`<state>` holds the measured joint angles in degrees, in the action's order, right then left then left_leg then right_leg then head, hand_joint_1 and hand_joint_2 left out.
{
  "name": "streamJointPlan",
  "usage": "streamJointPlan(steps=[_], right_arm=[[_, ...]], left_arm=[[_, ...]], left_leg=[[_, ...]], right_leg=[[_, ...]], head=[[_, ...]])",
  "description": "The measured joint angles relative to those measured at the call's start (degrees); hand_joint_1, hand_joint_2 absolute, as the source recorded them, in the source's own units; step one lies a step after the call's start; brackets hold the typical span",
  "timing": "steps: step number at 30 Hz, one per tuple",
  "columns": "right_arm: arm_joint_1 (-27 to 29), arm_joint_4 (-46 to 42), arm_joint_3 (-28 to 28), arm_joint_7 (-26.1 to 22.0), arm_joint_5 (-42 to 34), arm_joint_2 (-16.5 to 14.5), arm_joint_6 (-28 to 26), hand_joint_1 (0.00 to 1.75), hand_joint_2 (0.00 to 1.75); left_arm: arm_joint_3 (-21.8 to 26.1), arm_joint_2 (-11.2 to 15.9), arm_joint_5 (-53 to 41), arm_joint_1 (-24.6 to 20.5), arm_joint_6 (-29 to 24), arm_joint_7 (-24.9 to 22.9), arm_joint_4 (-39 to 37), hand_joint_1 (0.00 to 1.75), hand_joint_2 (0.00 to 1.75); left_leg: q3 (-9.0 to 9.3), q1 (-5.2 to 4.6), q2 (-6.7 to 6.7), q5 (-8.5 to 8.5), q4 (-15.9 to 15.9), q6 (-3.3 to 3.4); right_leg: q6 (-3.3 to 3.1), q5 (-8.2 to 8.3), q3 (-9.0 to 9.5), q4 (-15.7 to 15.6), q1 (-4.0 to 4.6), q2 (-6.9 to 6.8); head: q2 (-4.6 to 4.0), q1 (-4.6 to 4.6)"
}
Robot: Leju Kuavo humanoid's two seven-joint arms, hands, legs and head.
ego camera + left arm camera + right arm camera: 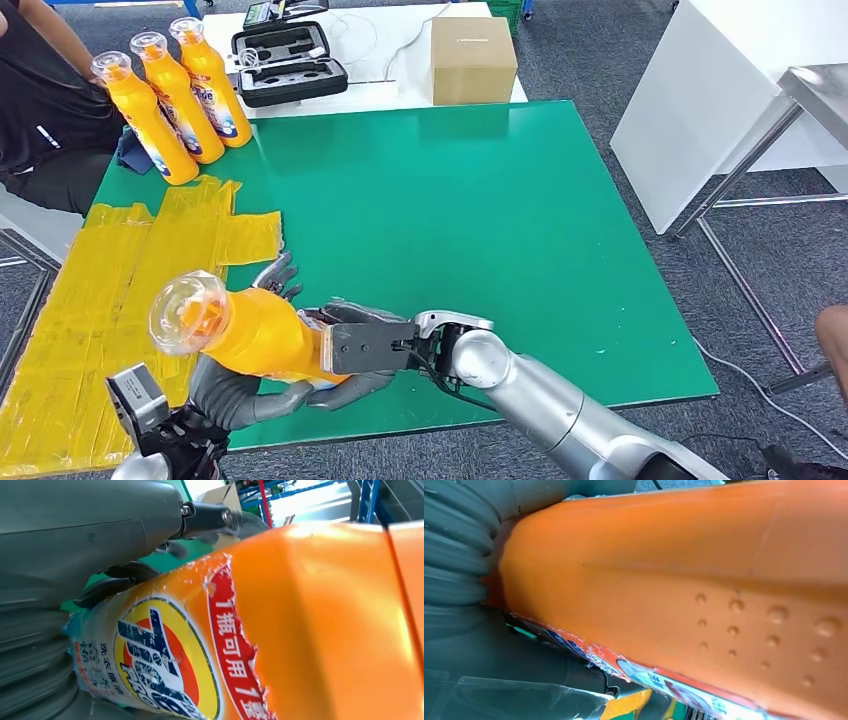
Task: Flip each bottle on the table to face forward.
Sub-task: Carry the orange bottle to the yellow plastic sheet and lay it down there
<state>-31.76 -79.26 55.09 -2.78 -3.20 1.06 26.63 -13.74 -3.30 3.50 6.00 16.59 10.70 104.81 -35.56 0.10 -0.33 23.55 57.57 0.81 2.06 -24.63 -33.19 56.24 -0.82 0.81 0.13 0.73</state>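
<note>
An orange detergent bottle with a clear cap hangs tilted over the front left of the green table, cap pointing left and up. My left hand holds it from below, fingers closing on its body. My right hand grips its base end from the right. In the left wrist view the bottle's torn blue, red and yellow label lies against my left hand. The right wrist view shows the bottle's plain dimpled side against my right hand. Three more orange bottles stand at the far left.
Yellow tape covers the table's left side. A person sits at the far left beside the standing bottles. Behind the table are a black open case and a cardboard box. A white table stands to the right.
</note>
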Motion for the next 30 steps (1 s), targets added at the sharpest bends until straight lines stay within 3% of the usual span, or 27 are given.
streamJointPlan(steps=[23,24,26,28,30], right_arm=[[-0.2,0.6,1.1,-0.3,-0.2,0.3,0.3,1.73,1.75],[-0.2,0.6,1.1,-0.3,-0.2,0.3,0.3,1.62,1.75],[-0.2,0.6,1.1,-0.3,0.0,0.3,0.2,0.75,1.75],[-0.2,0.6,1.1,-0.3,0.4,0.4,0.1,0.00,0.87],[-0.2,0.6,1.1,-0.3,0.8,0.5,-0.2,0.00,0.00]], left_arm=[[0.1,0.6,0.1,-0.1,0.7,1.3,-0.5,1.75,1.75],[0.1,0.6,0.1,-0.1,0.7,1.3,-0.5,1.75,1.75],[0.1,0.6,0.2,-0.1,0.7,1.4,-0.5,1.75,1.75],[0.1,0.6,0.3,-0.1,0.7,1.5,-0.5,1.75,1.75],[0.2,0.6,-0.2,-0.2,0.2,1.5,-0.6,1.75,1.75]], left_leg=[[0.00,0.00,0.02,0.00,0.0,0.00],[0.00,0.00,0.02,0.00,0.0,0.00],[0.00,0.00,0.02,0.00,0.0,0.00],[0.00,0.00,0.02,0.00,0.0,0.00],[0.00,0.00,0.02,0.00,0.0,0.00]], right_leg=[[0.00,0.00,-0.01,0.0,0.00,0.00],[0.00,0.00,-0.01,0.0,0.00,0.00],[0.00,0.00,-0.02,0.0,0.00,0.00],[0.00,0.00,-0.02,0.0,0.00,0.00],[0.00,0.00,-0.02,0.0,0.00,0.00]], head=[[0.00,0.01],[0.00,0.01],[0.00,0.01],[0.00,0.02],[0.00,0.02]])
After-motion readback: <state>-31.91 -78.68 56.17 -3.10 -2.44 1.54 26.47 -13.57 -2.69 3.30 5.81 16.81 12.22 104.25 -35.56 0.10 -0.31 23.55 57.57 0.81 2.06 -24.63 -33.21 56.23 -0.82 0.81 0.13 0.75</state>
